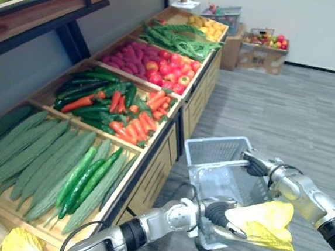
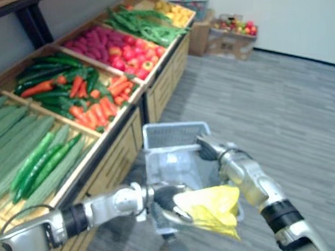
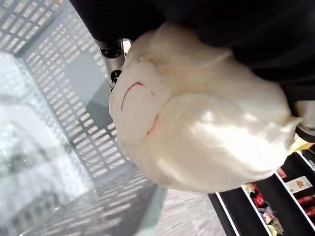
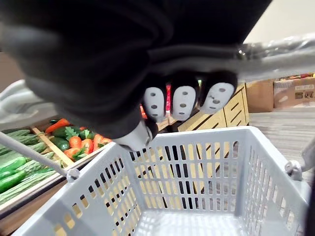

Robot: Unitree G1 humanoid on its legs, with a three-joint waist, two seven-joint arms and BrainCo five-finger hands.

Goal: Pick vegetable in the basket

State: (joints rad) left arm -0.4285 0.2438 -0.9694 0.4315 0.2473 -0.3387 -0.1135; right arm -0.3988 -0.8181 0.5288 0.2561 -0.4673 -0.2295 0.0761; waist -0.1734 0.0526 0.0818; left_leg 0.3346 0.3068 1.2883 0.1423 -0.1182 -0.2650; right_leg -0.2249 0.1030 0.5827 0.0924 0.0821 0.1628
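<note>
Left hand [image 1: 221,215] is nearest, fingers curled under a pale yellow cabbage [image 1: 264,225], poised over the near end of the grey basket [image 1: 212,148], seemingly for a drop. Right hand [image 1: 257,164] clenches the handle [image 1: 223,164], steadying it right of the vegetable stand [image 1: 157,171].

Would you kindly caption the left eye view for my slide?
Left hand holds a yellow cabbage over the basket gripped by right hand.

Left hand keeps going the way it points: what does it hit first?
Probably the basket, held by its handle in the right hand. The left hand is shut on the cabbage, and its wrist view shows the basket's slotted wall and floor just past it. Depth is unclear.
</note>
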